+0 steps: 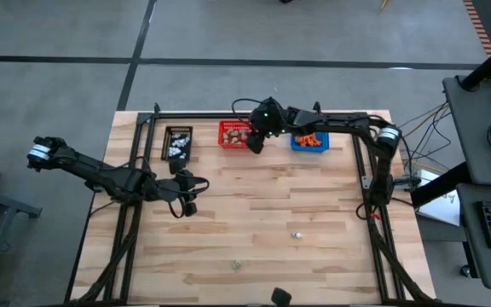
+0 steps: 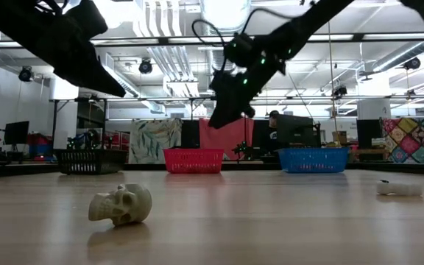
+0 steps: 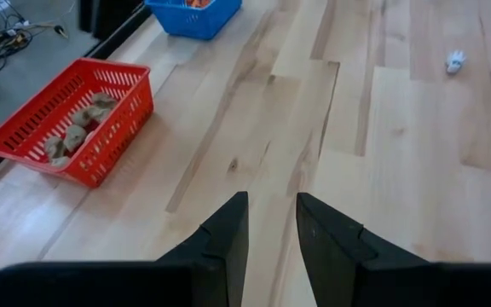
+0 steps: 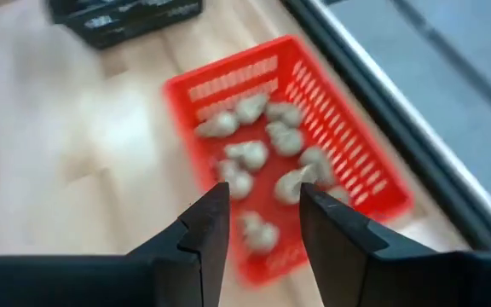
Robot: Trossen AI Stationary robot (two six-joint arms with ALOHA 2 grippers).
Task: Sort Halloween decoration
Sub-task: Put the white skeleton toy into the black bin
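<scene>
1. Nearest the low camera, a beige-grey skull trinket (image 2: 121,204) is seen lying on the wooden table (image 1: 262,213), close to the table's front edge (image 1: 236,266).
2. A little farther in and toward the right side, a small white trinket (image 1: 297,234) is found on the bare boards; it also shows in the low view (image 2: 399,189) and in the left wrist view (image 3: 455,60).
3. The left gripper (image 1: 186,195) is held over the left part of the table, well apart from the baskets. Its fingers (image 3: 228,234) are seen with a narrow gap between them, and nothing is pinched.
4. Along the far edge, three mesh baskets are set in a row: a black basket (image 1: 177,142) on the left with pale pieces inside, a red basket (image 1: 233,134) in the middle, and a blue basket (image 1: 309,141) on the right with bright orange pieces inside.
5. The red basket is filled with beige-grey trinkets (image 4: 250,154), which lie loose on its floor.
6. The right gripper (image 1: 256,141) is held above the red basket, at its side toward the blue one. Its fingers (image 4: 203,230) are spread apart, and nothing is held between them.
7. Beyond the table, a room with desks and hanging cloths is seen in the low view.
</scene>
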